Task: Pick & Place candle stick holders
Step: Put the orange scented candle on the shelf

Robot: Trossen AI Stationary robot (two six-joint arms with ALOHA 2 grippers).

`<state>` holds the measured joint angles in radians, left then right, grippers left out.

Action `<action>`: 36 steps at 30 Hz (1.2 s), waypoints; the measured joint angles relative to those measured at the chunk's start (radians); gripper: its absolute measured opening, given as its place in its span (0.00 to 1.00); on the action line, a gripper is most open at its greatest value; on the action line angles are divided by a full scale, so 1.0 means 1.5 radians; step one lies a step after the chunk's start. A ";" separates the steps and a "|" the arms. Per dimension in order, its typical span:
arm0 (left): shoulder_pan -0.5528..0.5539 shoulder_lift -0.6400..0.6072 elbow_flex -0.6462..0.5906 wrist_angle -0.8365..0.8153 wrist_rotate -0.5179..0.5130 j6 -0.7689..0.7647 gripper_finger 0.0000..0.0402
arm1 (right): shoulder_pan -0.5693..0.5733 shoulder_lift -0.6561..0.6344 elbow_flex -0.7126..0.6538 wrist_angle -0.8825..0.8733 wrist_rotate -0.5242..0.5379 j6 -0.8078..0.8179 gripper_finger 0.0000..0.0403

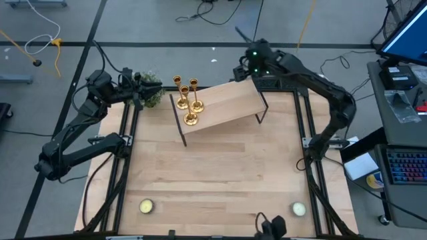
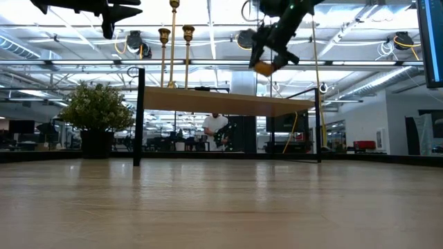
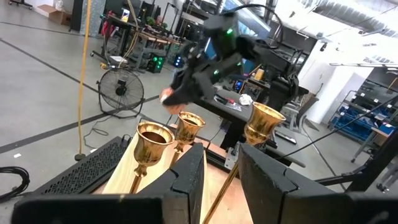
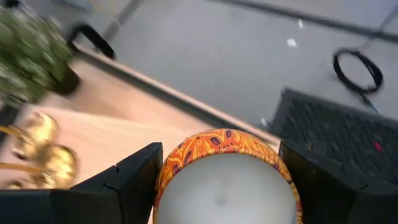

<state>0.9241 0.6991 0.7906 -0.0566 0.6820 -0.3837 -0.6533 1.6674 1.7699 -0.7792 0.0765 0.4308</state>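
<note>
Three gold candlesticks [image 1: 189, 100] stand upright on their round bases at the left end of a raised wooden shelf [image 1: 227, 103]. They also show in the low view [image 2: 174, 34] and in the left wrist view [image 3: 186, 127]. My left gripper [image 1: 143, 90] is open and empty. It hovers left of the shelf, level with the candlesticks' cups, with its fingers [image 3: 186, 180] pointing at them. My right gripper [image 1: 241, 72] is above the shelf's far right corner, shut on a round candle [image 4: 224, 180] with an orange patterned wall and a white top. My right gripper pinches the candle's round orange side wall [image 4: 171, 165] between its two fingers, one on each side. The fingers slant down from above. The candle [image 2: 264, 68] hangs clear above the shelf top.
A small potted plant [image 1: 152, 93] stands just left of the shelf, beside my left gripper. Two pale tealight discs lie near the table's front edge, one at the left [image 1: 146, 207] and one at the right [image 1: 298, 209]. The shelf stands on thin black legs [image 2: 139, 114]. A person [image 2: 216, 131] is in the room behind.
</note>
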 joint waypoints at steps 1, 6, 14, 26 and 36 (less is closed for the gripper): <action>0.000 0.000 0.000 0.000 0.000 0.000 0.25 | 0.000 0.011 0.004 -0.015 0.000 -0.001 0.71; 0.000 0.000 0.000 0.000 0.000 0.000 0.25 | 0.002 0.051 0.006 -0.048 -0.008 -0.007 0.71; 0.000 0.000 0.000 0.000 0.000 0.000 0.25 | 0.005 0.113 0.006 -0.079 -0.019 -0.039 0.71; 0.000 0.000 0.000 0.000 -0.002 -0.003 0.25 | -0.001 0.113 0.006 -0.110 0.017 -0.060 0.71; 0.000 0.000 0.000 0.000 0.001 -0.005 0.25 | -0.001 0.113 -0.003 -0.102 0.016 -0.069 0.72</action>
<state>0.9241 0.6994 0.7906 -0.0566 0.6841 -0.3916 -0.6548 1.8362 1.7653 -0.9318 0.1001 0.3275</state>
